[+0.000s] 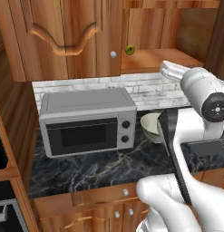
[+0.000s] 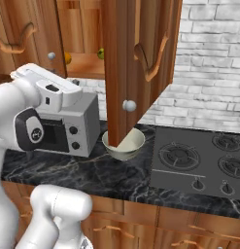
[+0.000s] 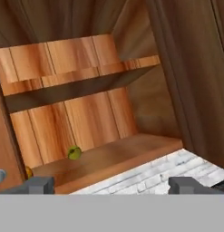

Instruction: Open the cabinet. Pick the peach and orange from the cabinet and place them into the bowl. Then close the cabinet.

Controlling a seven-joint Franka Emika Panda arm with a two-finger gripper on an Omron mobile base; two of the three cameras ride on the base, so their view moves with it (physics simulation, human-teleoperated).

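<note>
The cabinet [image 1: 63, 27] has its left door shut and its right door [image 2: 136, 53] swung wide open over the counter. On the lower shelf [image 3: 109, 156], the orange [image 2: 67, 58] peeks out from behind the left door's edge and shows as a sliver [image 3: 28, 172] in the hand view. The peach is hidden. The pale bowl [image 1: 151, 127] sits on the counter right of the microwave, partly behind the open door [image 2: 125, 145]. My gripper [image 3: 112, 186] is open and empty, in front of the cabinet opening and aimed up into it.
A small green-yellow fruit [image 3: 75, 153] lies on the same shelf, right of the orange. A grey microwave [image 1: 86, 120] stands on the dark marble counter [image 1: 99, 167]. A stove [image 2: 199, 160] lies to the right. The open door's knob [image 2: 128, 105] hangs above the bowl.
</note>
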